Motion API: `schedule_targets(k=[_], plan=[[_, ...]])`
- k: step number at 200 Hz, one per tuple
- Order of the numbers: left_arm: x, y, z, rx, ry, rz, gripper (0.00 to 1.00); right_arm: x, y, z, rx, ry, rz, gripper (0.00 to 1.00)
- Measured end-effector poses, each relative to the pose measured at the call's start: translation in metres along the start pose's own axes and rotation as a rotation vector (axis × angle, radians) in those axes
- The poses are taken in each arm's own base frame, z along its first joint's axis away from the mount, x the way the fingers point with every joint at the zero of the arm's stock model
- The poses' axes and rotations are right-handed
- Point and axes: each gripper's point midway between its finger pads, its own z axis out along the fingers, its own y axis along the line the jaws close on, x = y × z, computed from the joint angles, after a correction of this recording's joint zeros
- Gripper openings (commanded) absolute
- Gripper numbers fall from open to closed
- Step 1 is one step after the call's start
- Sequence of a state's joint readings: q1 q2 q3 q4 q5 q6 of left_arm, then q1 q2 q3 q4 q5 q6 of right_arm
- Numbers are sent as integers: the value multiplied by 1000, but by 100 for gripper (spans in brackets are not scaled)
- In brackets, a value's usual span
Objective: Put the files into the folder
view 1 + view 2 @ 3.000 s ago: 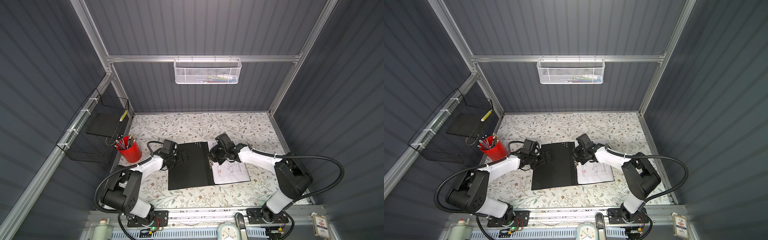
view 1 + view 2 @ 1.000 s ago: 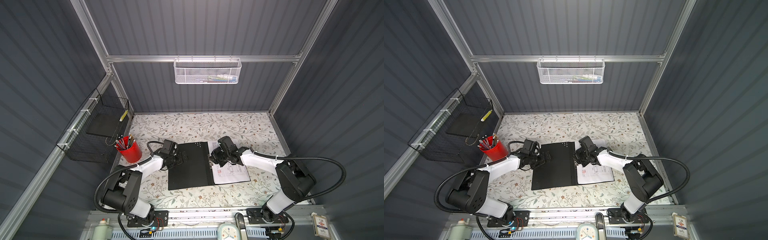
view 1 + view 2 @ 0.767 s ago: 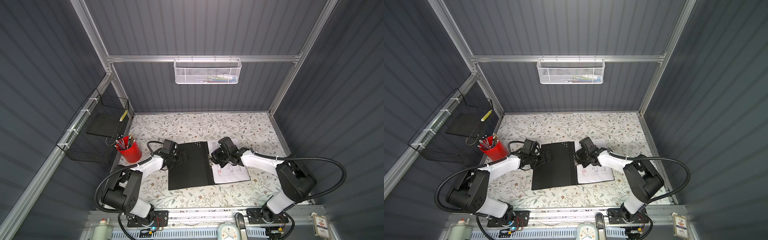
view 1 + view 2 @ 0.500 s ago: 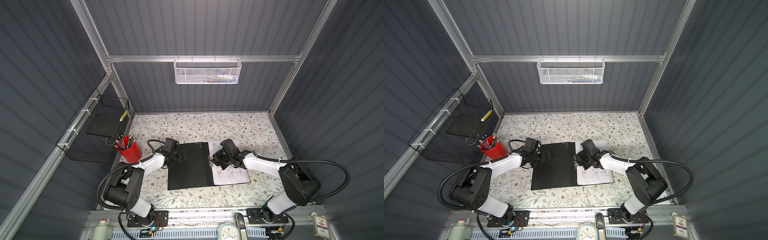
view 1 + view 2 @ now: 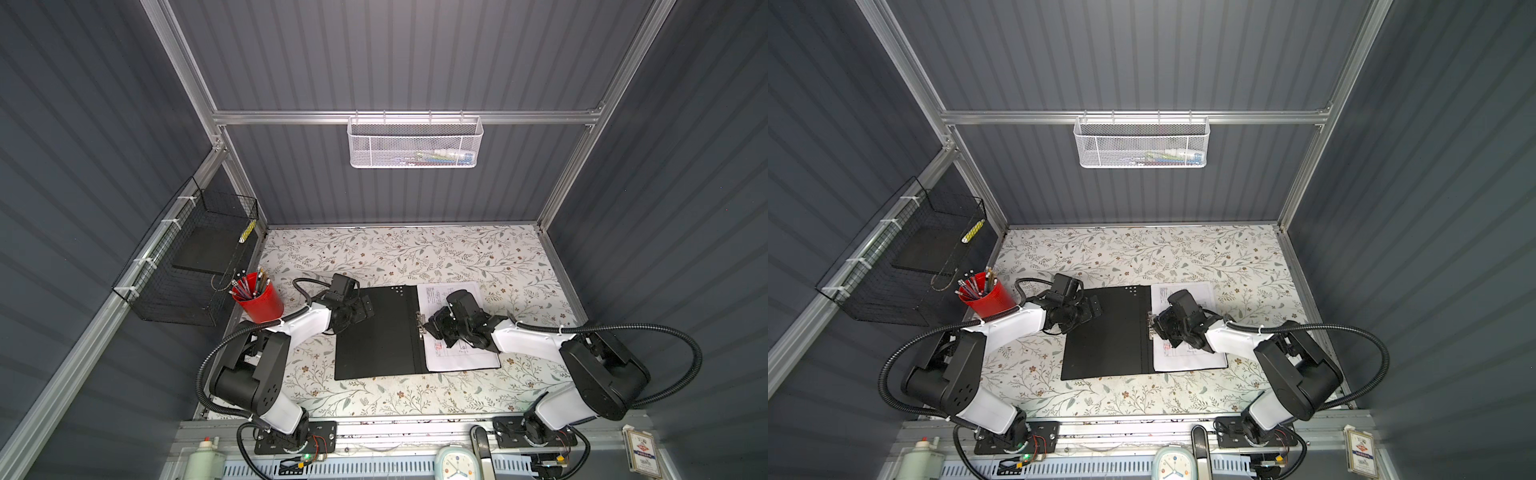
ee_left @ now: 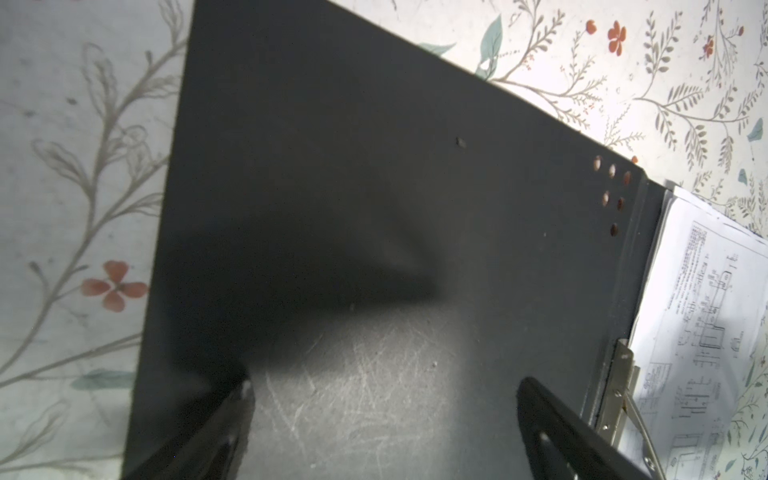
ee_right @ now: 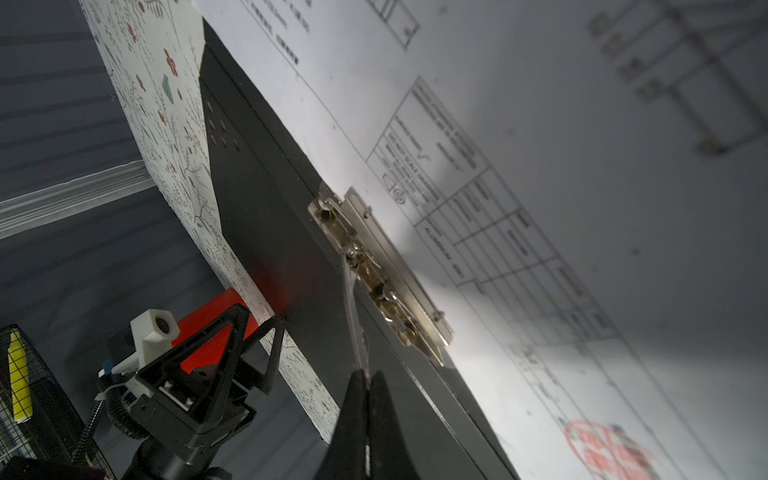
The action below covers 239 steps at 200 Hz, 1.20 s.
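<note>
The folder (image 5: 378, 332) (image 5: 1106, 332) lies open and flat about in the middle of the table (image 5: 415, 249), which has a pale cover printed with thin branches, leaves and small red flowers. In both top views its inside is matte black and rectangular. In the left wrist view the black board (image 6: 374, 208) shows many fine pale scratches and 6 small round holes near a far corner.

The files (image 5: 461, 359) (image 5: 1187, 359) are smooth white sheets with thin black line drawings, tables and small text. They lie as a stack on the right half of the folder, with the sheet edges slightly uneven at the far side (image 6: 698, 291).

Along the spine sits the clip (image 7: 374, 270) (image 6: 619, 386), a long bar of shiny silver metal with small hinges, at the edge of the paper (image 7: 540, 124). A thin flat lever (image 7: 353, 316) rises from it.

The right gripper (image 7: 365, 380) (image 5: 430, 326) is closed, and its 2 black pointed fingers pinch the end of this lever.

The left gripper (image 6: 386, 415) (image 5: 359, 309) is wide open over the left half of the folder, near its far left corner. I cannot tell whether its fingers touch the board.

A red round cup (image 5: 259, 301) full of pencils stands at the left edge of the table.
</note>
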<state>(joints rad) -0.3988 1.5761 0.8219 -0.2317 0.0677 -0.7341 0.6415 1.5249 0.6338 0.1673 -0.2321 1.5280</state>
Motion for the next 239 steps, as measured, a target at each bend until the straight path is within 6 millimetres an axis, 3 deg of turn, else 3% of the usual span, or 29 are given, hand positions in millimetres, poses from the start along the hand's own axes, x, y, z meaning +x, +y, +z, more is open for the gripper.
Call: schedule_targets(k=[85, 239], plan=[[-1, 6, -2, -16, -16, -8, 100, 9, -18, 15, -53, 20, -44, 0], [-6, 22, -6, -31, -51, -40, 100, 1, -28, 21, -127, -39, -43, 0]])
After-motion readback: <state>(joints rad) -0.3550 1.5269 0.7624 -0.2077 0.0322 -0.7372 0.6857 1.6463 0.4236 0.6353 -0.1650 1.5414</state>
